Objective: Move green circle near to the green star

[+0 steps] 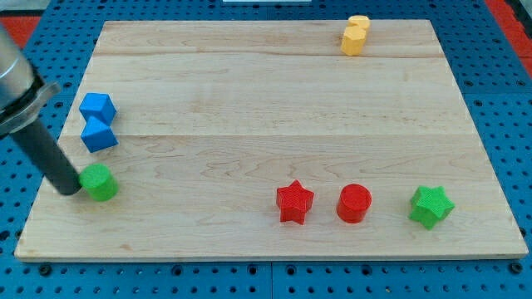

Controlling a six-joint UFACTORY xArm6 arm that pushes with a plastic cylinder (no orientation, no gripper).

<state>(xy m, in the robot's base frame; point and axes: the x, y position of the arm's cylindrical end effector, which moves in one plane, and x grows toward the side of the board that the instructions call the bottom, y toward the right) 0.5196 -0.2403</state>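
The green circle lies on the wooden board at the view's left, low down. The green star lies far across the board at the view's lower right. My tip is at the end of the dark rod that slants in from the upper left. It rests against the left side of the green circle.
A blue block of two joined cubes lies just above the green circle. A red star and a red circle lie between the green circle and the green star. A yellow block lies at the top right.
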